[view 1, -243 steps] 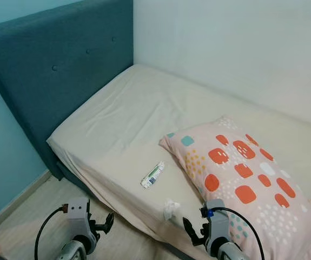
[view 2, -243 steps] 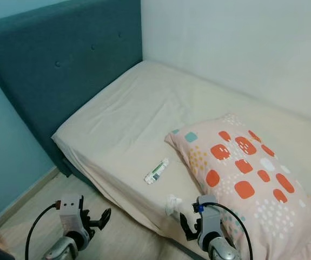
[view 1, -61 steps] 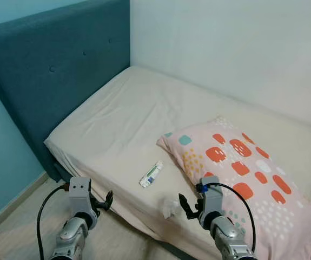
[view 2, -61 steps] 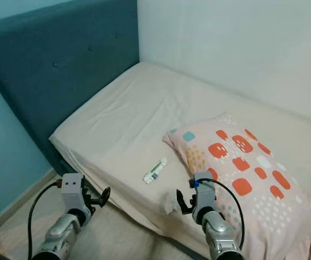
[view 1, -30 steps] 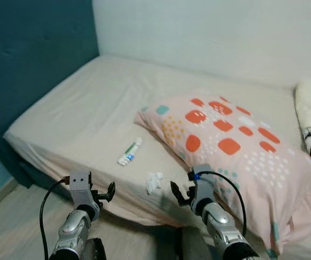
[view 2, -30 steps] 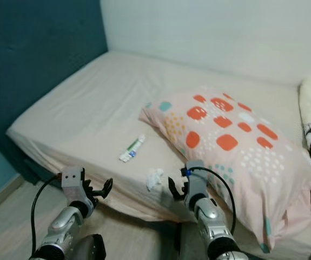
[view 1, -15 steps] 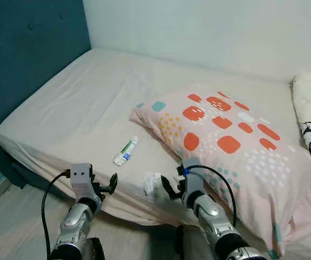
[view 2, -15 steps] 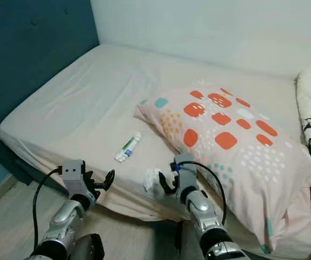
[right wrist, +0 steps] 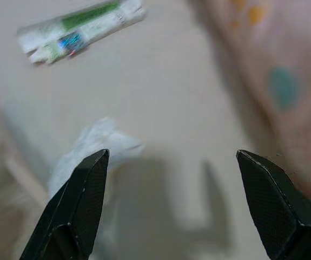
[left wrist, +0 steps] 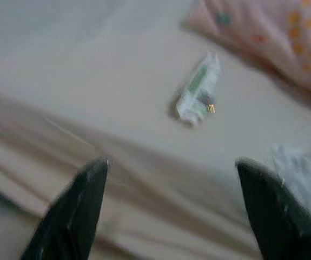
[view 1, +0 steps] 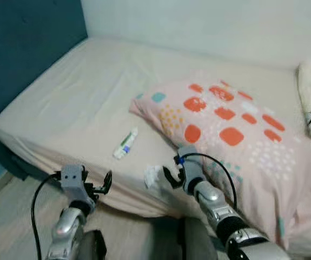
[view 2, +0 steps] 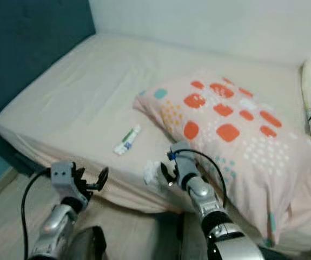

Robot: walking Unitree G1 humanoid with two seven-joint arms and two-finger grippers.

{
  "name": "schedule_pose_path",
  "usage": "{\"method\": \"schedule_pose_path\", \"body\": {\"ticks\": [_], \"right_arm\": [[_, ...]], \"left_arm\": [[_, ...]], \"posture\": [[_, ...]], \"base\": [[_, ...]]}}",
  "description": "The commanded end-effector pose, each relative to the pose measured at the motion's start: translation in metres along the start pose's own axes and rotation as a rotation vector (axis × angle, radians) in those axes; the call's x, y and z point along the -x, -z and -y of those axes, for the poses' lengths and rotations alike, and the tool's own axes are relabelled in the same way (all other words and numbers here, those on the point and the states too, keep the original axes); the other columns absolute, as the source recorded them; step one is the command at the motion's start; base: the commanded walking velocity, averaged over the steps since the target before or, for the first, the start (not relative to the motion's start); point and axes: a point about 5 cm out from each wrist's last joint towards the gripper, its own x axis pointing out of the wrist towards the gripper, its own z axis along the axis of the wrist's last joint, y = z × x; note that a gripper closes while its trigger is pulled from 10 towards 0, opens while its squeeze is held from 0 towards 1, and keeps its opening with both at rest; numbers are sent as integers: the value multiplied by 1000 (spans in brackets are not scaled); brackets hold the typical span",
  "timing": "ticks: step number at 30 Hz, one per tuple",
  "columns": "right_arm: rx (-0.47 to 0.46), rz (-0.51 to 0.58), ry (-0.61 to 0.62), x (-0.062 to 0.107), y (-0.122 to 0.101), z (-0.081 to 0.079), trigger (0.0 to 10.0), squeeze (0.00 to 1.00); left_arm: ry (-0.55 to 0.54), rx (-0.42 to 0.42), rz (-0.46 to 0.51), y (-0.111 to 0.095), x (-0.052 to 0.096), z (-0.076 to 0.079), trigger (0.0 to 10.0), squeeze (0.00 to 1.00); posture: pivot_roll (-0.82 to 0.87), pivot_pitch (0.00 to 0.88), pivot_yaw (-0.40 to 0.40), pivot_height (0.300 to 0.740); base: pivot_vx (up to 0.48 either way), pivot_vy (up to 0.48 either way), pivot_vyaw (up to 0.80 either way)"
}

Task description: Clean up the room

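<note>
**A:** Where's your first pickup?

**B:** You have a crumpled white tissue [view 2: 151, 172] lying on the bed sheet [view 1: 79, 103] near the front edge of the mattress, just beside the left edge of the patterned pillow [view 1: 236, 130]. Your right gripper [view 2: 164, 174] sits right next to it with its fingers spread wide and nothing between them. In the right wrist view the wad lies close to one fingertip [right wrist: 85, 187], off to one side of the gap rather than centred in it.

**A:** How will it behave when you close on it?

**B:** Expect it to be almost weightless and very soft. It should crush rather than resist, so you need little force, but a loose fold could slip out if you pinch only an edge. Aim for the thickest bunched part, and press down lightly so the fingers gather paper and not the sheet beneath, which could lift with it.

**A:** And the other item?

**B:** The small green and white tube [view 1: 125, 143] lies flat farther in on the sheet, well apart from the tissue. I'd judge it light, smooth and a bit slippery; take it across its narrow width near the middle. Your left gripper [view 1: 106, 183] is low at the bed's side, fingers parted and empty.
</note>
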Motion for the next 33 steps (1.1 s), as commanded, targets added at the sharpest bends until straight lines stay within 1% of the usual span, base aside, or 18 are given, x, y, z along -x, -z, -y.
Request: {"method": "schedule_pose_path", "body": {"ticks": [1,2,3,6,7,10,13,14,15,16,21,25,30,33], "right_arm": [[-29,-15,-11,-1,2,-4,10000,0],[-39,-10,-24,-3,0,-7,10000,0],[-39,-10,-24,-3,0,-7,10000,0],[-47,-8,-39,-5,-1,-13,10000,0],[-45,-8,-47,-6,-2,-16,10000,0],[-32,-18,-47,-7,-3,-19,10000,0],[-22,-37,-23,-8,-3,-17,10000,0],[-7,-50,-14,-8,-2,-16,7412,0],[3,-65,-9,-8,0,-16,3176,0],[11,-76,-4,-7,2,-16,0,0],[6,-74,-10,-5,6,-16,0,0],[-55,-35,-27,-3,7,-18,0,0],[-85,-8,-19,-3,5,-18,0,0],[-101,20,-15,-4,0,-16,0,0]], "left_arm": [[-28,-15,-6,-4,8,-10,10000,0],[-37,-41,3,-11,14,-15,10000,0],[-37,-41,3,-11,14,-15,10000,0],[-47,-63,16,-21,22,-20,10000,0],[-48,-70,20,-25,23,-21,10000,0],[-47,-81,19,-30,25,-21,10000,0],[-39,-88,11,-34,26,-19,10000,0],[-35,-90,7,-36,27,-18,10000,0],[-31,-89,5,-36,26,-17,10000,0],[-28,-88,-2,-36,26,-16,10000,0],[-23,-82,-14,-36,25,-12,10000,0],[-18,-71,-18,-36,25,-9,10000,0],[-18,-69,-28,-38,25,-8,10000,0],[-19,-68,-29,-40,24,-8,10000,0]], "posture": [[44,311,-34,565],[62,333,-34,565],[62,333,-34,565],[79,360,-30,565],[86,376,-27,565],[94,380,-19,565],[93,390,-12,565],[93,390,-12,565],[89,388,-10,565],[84,390,-10,565],[80,385,-15,565],[75,378,-18,565],[75,379,-19,565],[79,378,-17,565]], "base": [[0,0,0],[0,0,0],[0,0,0],[0,0,0],[0,0,0],[0,0,0],[0,0,0],[0,0,0],[0,0,0],[0,0,0],[0,0,0],[0,0,0],[0,0,0],[0,0,0]]}}
